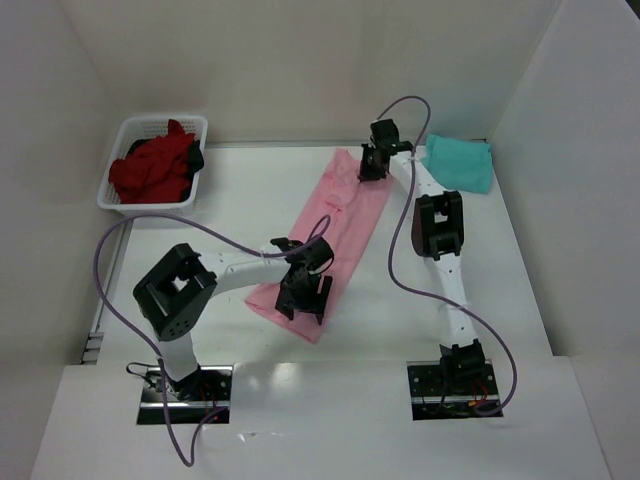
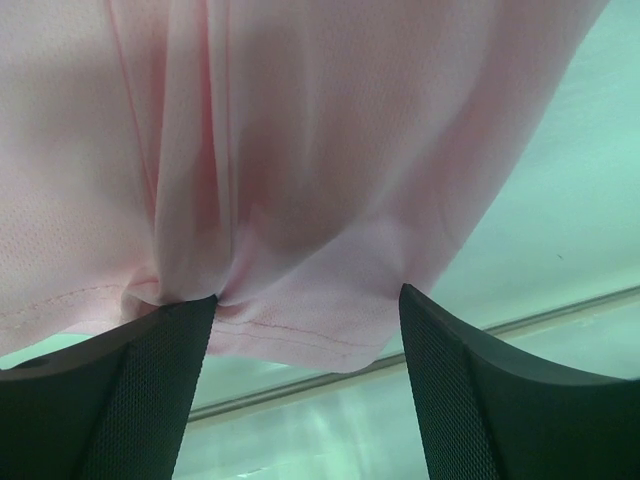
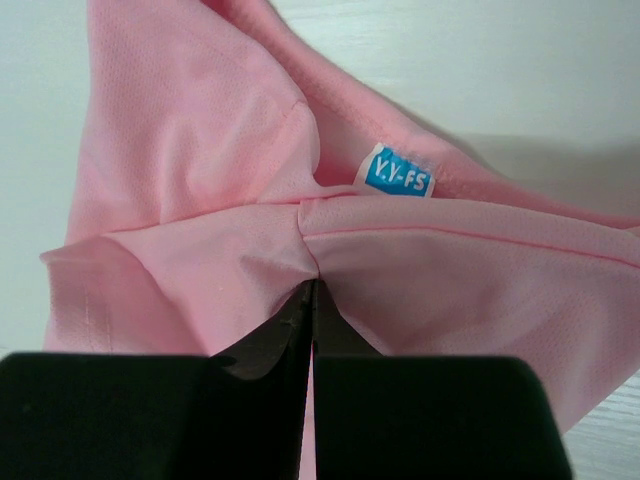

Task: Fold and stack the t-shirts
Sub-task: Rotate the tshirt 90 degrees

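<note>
One light pink t-shirt [image 1: 340, 225] lies across the worktop [image 1: 250, 200], its long axis diagonal, hem toward the near edge, collar toward the far right corner. The right fingers [image 3: 250, 400] are pressed together, pinching the collar end. The left fingers [image 2: 130, 400] stand spread around the hem.

1. White table [image 1: 250, 200] in front of me, walled on three sides.
2. Pink shirt [image 1: 345, 215] lies as a long diagonal strip across the middle.
3. Teal shirt [image 1: 462, 162] lies at the far right corner.
4. White basket [image 1: 150, 205] sits far left, holding red shirts [image 1: 150, 170].
</note>
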Robot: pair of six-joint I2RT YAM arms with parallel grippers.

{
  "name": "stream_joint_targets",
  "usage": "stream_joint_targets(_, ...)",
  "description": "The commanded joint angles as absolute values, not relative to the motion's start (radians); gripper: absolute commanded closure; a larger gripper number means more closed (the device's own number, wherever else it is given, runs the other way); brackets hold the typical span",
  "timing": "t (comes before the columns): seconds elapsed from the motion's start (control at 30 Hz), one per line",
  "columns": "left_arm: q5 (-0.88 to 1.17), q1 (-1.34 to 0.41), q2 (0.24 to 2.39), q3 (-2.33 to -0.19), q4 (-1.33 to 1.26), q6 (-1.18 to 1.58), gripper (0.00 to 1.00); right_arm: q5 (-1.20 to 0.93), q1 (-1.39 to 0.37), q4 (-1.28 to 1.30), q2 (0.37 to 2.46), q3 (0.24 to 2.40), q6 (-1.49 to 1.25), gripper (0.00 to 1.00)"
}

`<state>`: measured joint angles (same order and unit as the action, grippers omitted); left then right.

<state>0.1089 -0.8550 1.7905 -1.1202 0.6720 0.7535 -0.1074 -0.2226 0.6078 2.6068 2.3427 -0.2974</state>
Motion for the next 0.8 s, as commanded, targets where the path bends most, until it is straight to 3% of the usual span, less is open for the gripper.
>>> stream_joint_targets(0.0, 0.133, -0.928, 1.797, -1.120, 0.679, 0.839, 0.18, -0.124, -0.282, 0.658, 2.632, 2.443, -0.287, 0.96)
stream_joint_targets(0.13, 0.085, -0.915, 1.685, -1.173, 0.716, 0.839, 0.12, -0.115, -0.282, 0.659, 2.481, 2.387, -0.287, 0.97)
stream_joint_targets(0.3, 0.010, -0.866, 1.588, -1.269, 0.797, 0.767, 0.01, -0.095, -0.282, 0.609, 2.209, 2.175, -0.308, 0.97)
stream_joint_targets(0.37, -0.038, -0.856, 1.551, -1.279, 0.840, 0.754, 0.01, -0.086, -0.282, 0.575, 2.126, 2.055, -0.320, 0.97)
stream_joint_targets(0.57, -0.158, -0.847, 1.543, -1.180, 0.865, 0.742, 0.01, -0.077, -0.282, 0.460, 2.022, 1.723, -0.362, 0.97)
stream_joint_targets(0.77, -0.215, -0.856, 1.623, -1.117, 0.826, 0.733, 0.01, -0.057, -0.282, 0.426, 2.051, 1.621, -0.393, 0.99)
